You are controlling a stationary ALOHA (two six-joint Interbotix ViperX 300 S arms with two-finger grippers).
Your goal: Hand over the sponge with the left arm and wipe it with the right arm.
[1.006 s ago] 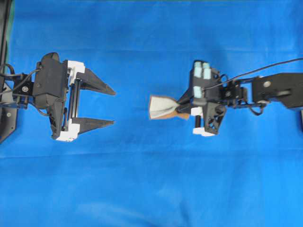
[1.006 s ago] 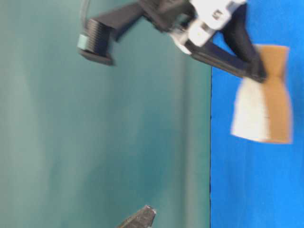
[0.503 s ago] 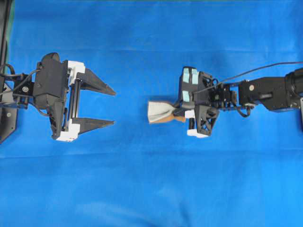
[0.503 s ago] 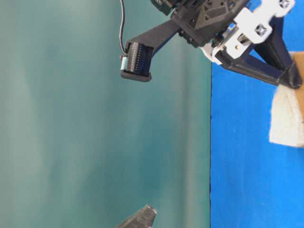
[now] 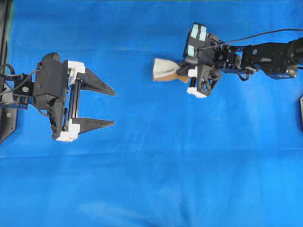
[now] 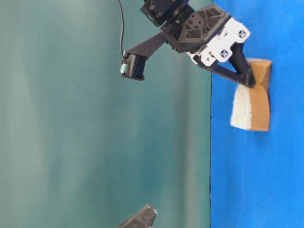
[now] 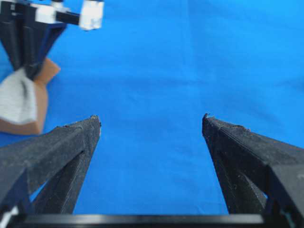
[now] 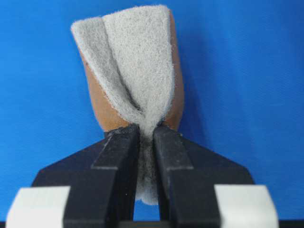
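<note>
The sponge (image 5: pixel 163 71) is pinched at one end so its grey-white face folds inward over the orange foam. My right gripper (image 5: pixel 181 73) is shut on it at the upper middle of the blue cloth. The right wrist view shows both fingers squeezing the sponge (image 8: pixel 135 80), with the right gripper (image 8: pixel 146 135) clamped on its near end. From table level the sponge (image 6: pixel 251 102) rests against the cloth under the right gripper (image 6: pixel 249 81). My left gripper (image 5: pixel 113 107) stands open at the left, well apart from the sponge, nothing between its fingers. In the left wrist view the sponge (image 7: pixel 23 102) lies upper left of the left gripper (image 7: pixel 151 118).
Blue cloth (image 5: pixel 151 179) covers the whole table. A black cable (image 5: pixel 265 34) runs along the right arm. A dark stand edge (image 5: pixel 5 28) sits at the far left. A teal wall (image 6: pixel 95 142) fills the table-level view beside the cloth's edge.
My right gripper has carried the sponge toward the top of the overhead view, after first shifting slightly left. The left gripper has stayed still and open.
</note>
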